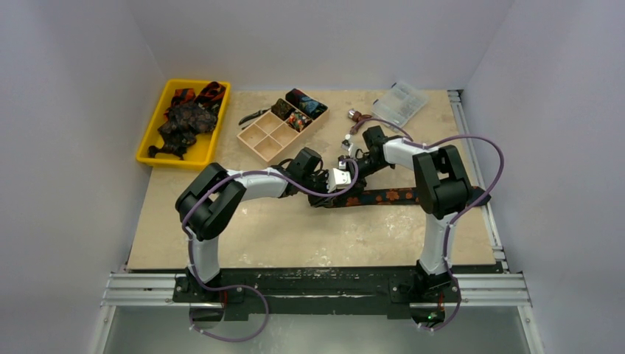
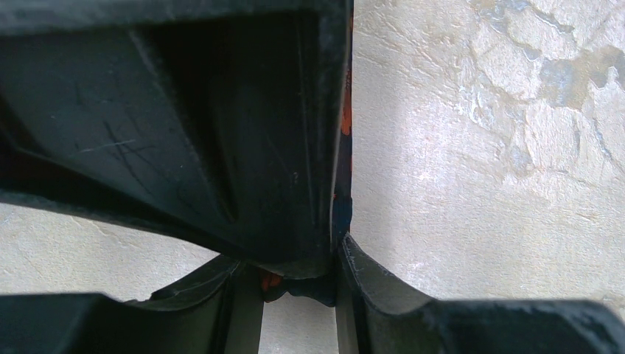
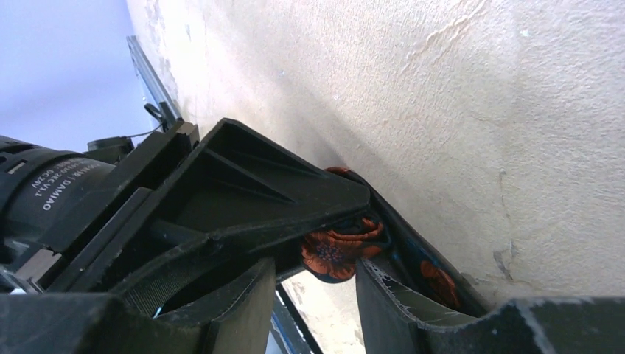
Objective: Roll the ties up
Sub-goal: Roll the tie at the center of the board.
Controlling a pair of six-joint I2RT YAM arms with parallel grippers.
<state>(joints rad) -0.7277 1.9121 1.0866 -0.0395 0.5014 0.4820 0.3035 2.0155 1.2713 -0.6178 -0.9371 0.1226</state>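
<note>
One flat tie (image 1: 390, 196), two arms (image 1: 247, 184), one tray (image 1: 149, 133)

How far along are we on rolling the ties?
Done: a few rolled ties sit in the wooden organizer. In hand: the left gripper and right gripper meet at the started roll of the black-and-orange tie; most of it lies flat. Left: that length, plus the pile of ties in the yellow tray.

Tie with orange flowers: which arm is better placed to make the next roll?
Probably left: the left gripper is shut on the tie; the right gripper is still closing on it.
</note>
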